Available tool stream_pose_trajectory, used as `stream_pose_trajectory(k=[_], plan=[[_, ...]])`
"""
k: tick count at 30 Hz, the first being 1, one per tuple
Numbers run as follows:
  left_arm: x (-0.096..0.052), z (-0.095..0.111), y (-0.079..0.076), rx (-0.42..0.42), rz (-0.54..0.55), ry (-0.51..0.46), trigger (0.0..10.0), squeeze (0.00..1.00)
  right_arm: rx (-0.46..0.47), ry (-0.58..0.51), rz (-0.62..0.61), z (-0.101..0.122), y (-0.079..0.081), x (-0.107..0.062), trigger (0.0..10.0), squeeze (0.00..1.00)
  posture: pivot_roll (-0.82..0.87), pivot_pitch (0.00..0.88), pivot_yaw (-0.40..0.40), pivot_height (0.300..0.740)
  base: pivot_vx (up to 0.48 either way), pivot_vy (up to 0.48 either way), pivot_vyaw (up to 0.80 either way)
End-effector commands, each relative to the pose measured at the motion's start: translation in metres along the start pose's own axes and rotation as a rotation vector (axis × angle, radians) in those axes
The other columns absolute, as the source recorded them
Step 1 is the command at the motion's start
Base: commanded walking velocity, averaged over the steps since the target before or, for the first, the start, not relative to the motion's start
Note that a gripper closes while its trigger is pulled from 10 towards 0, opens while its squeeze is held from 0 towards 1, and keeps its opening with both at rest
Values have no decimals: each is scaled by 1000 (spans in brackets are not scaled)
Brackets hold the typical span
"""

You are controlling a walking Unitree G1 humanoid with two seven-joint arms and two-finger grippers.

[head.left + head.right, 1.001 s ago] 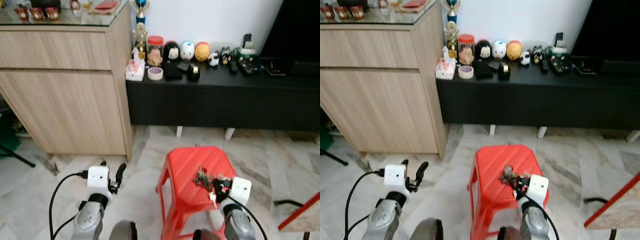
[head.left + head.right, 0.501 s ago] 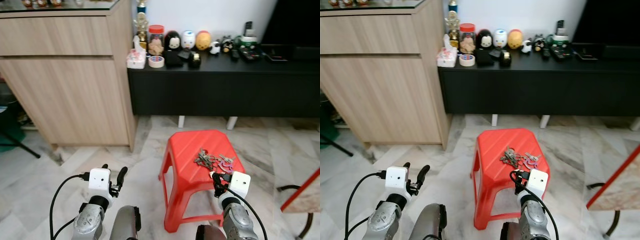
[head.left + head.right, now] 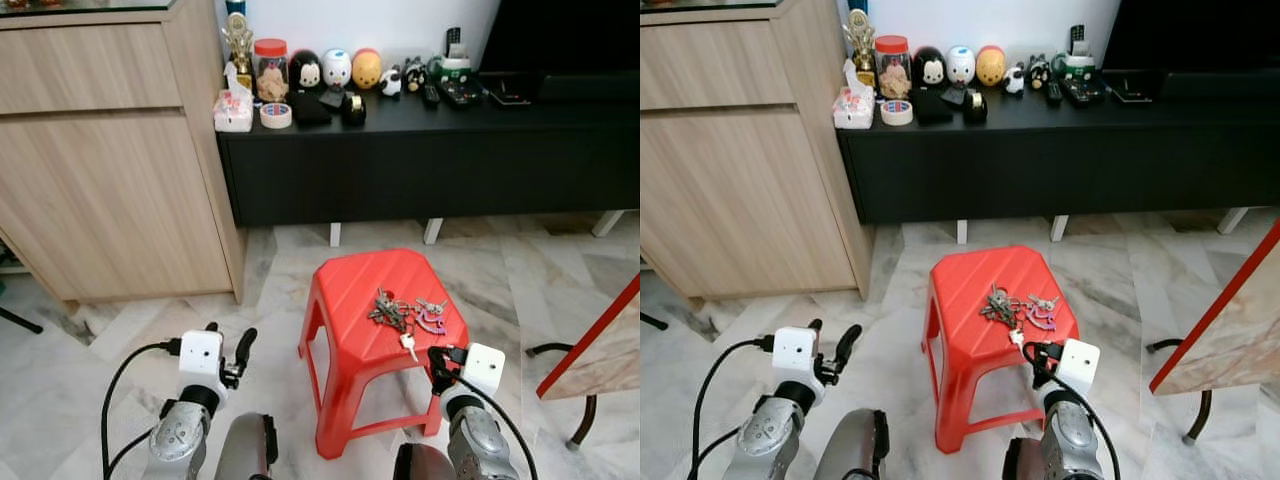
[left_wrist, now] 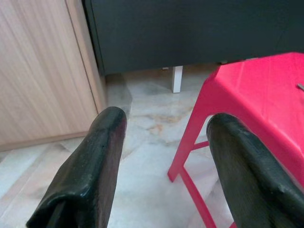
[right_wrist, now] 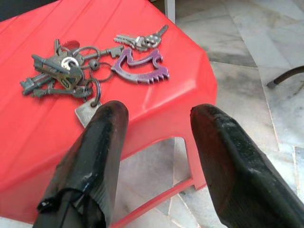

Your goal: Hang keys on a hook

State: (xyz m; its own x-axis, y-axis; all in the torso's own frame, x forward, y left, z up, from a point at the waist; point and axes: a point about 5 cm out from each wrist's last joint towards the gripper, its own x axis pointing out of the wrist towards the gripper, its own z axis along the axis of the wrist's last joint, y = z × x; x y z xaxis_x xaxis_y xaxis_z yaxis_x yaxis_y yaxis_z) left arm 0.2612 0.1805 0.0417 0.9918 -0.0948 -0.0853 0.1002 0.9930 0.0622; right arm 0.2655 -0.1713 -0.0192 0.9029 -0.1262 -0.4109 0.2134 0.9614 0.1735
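Backing off from a second ago: right gripper (image 5: pixel 156 156) was over the keys (image 3: pixel 405 312), now short of the stool (image 3: pixel 345 285) edge, fingers spread, holding nothing. Keys lie on the stool top, ungrasped. Left gripper (image 4: pixel 164 161) idle, spread. Pickup not done; no hook visible.

Red plastic stool (image 3: pixel 370 300) on marble floor (image 3: pixel 90 345), bunch of keys (image 3: pixel 405 313) lying on its seat toward the right. Right gripper (image 3: pixel 437 366) low at stool's near right corner, just short of keys. Left gripper (image 3: pixel 233 352) over floor, left of stool. Black TV console (image 3: pixel 420 160) behind, wooden cabinet (image 3: pixel 110 160) at left.
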Motion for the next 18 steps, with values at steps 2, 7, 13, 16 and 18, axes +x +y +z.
stream_pose_trajectory(k=[2,7,13,16,18], plan=[[1,2,0,-5,4,-7,10000,0,-28,-22,39,4,4,1,10000,0,89,8,-42,597,259,0,0],[1,3,-1,-5,5,-11,10000,0,-29,-29,66,4,8,1,10000,0,90,8,-45,597,259,0,0],[1,3,-4,-3,-4,-11,10000,0,-21,-22,72,4,8,1,10000,0,89,9,-47,597,259,0,0],[1,3,-3,-3,-1,-12,10000,0,-32,-21,86,4,9,1,10000,0,89,9,-48,597,276,0,0],[1,3,-3,-4,1,-12,10000,0,-44,-29,104,5,9,1,10000,0,89,9,-48,597,292,0,0]])
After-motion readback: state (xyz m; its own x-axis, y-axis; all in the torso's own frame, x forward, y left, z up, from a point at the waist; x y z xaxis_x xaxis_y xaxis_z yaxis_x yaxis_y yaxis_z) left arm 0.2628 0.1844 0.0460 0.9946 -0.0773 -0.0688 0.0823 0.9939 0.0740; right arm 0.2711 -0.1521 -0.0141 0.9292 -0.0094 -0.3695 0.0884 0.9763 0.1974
